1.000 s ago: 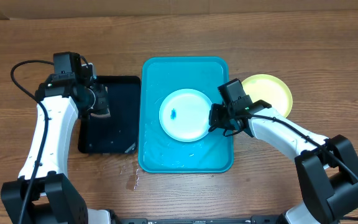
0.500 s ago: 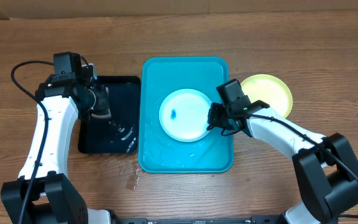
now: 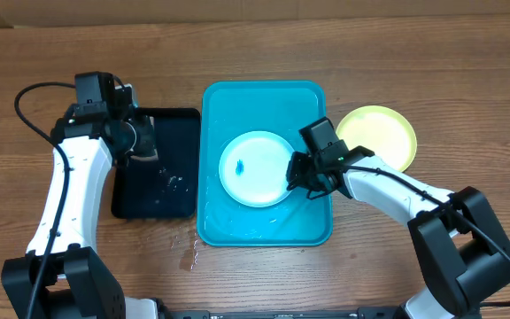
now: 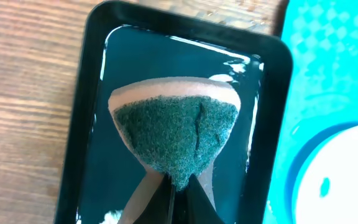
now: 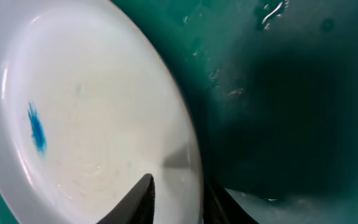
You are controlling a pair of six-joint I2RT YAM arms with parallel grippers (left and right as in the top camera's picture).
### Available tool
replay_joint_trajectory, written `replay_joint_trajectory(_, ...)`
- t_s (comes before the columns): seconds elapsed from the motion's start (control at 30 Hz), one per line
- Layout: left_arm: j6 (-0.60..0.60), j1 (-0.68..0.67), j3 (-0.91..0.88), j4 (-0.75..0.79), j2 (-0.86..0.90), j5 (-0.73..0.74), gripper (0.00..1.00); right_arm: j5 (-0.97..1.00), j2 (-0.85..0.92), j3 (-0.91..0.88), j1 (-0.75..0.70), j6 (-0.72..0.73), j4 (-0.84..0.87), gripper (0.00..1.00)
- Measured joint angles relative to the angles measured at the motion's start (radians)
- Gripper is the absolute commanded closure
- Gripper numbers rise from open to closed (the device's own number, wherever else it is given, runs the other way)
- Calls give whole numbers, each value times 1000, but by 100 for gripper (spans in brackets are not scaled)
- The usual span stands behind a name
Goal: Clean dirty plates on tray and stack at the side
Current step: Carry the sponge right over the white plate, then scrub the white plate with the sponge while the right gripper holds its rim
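A pale plate (image 3: 253, 168) with a light blue rim and a small blue smudge lies in the turquoise tray (image 3: 264, 102). My right gripper (image 3: 294, 174) is part open around the plate's right rim. In the right wrist view the rim sits between the fingers (image 5: 179, 196), and the plate (image 5: 86, 124) looks flat on the tray floor (image 5: 291, 93). A yellow-green plate (image 3: 377, 137) lies on the table right of the tray. My left gripper (image 3: 142, 146) is shut on a green-and-tan sponge (image 4: 176, 134) over the black tray (image 3: 153, 177).
The black tray (image 4: 86, 118) holds water and sits against the turquoise tray's left side. A few water drops lie on the wood (image 3: 189, 252) in front of the trays. Bare wooden table (image 3: 467, 97) surrounds everything.
My right gripper has pulled the plate left and slightly toward the front of the tray. My left gripper stays over the black tray with the sponge; the water there has rippled.
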Motion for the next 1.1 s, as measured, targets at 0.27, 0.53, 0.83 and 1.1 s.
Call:
replay_joint_trajectory(0.27,0,-197,0,21,0,91,96,-3,0,0,0,2,-2,90)
replay_joint_trajectory(0.53,-51,-462,0,31,14,84,96,-6,0,0,0,4,-10,91)
replay_joint_trajectory(0.83,-114,-520,0,64,112,6,96,-6,0,0,0,6,-14,63)
replay_joint_trajectory(1.1,-126,-511,0,54,116,-4,96,-10,0,0,0,2,-8,95)
